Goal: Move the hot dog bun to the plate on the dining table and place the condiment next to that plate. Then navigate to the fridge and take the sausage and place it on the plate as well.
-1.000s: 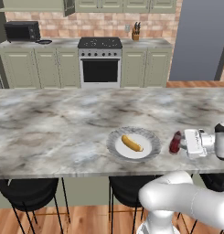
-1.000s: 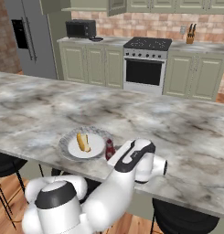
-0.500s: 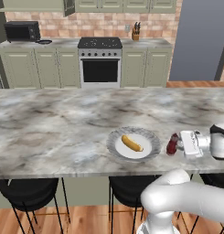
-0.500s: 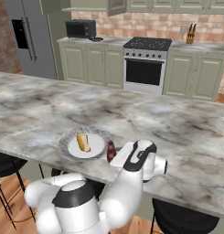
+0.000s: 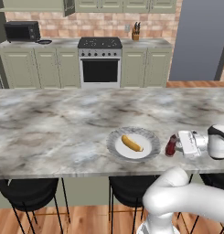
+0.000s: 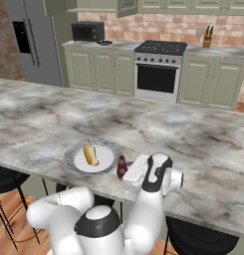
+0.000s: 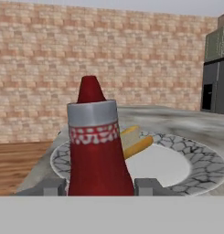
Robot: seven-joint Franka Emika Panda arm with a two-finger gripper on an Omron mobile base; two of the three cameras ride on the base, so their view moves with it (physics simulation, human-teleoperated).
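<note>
Hot dog bun [image 5: 132, 143] on plate [image 5: 114, 146]; condiment [image 5: 170, 146] beside.

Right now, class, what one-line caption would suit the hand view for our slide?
Red ketchup bottle upright between the claw fingertips, with the bun on the grey-rimmed plate just behind it.

Dining table [image 5: 49, 132]: veined marble top, smooth, faint sheen. Plate [image 5: 115, 145]: mottled stone-look rim. Condiment [image 7: 97, 151]: smooth red plastic, matt grey band.

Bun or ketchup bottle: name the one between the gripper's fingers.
The ketchup bottle: it stands upright between the gripper fingers beside the plate, whereas the bun lies on the plate.
</note>
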